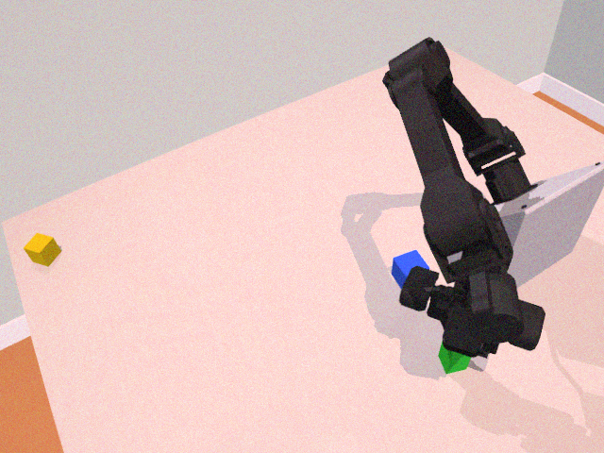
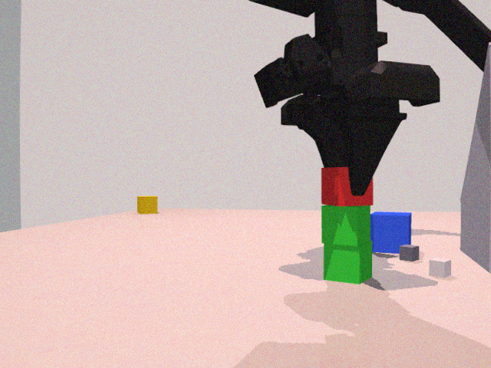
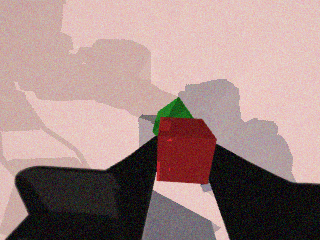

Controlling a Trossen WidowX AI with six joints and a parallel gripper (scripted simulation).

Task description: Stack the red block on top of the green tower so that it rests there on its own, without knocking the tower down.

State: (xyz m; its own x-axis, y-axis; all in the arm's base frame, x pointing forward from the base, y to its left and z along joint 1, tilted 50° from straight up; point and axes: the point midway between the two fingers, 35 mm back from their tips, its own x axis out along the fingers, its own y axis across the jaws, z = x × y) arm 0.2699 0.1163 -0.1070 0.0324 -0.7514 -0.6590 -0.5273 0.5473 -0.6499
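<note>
From where I stand, the green tower (image 2: 347,243) rises nearest; squarely at its twelve o'clock sits the red block (image 2: 340,188), apparently touching its top, pinched by the gripper (image 2: 348,185) descending from directly above it.

red block (image 2: 337,188) atop upright green tower (image 2: 346,243)

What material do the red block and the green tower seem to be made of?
Red block: looks like matte plastic or painted wood; flat colour, no gloss, sharp edges. Green tower: the same plain matte look, two cubes. The frames cannot settle which.
</note>
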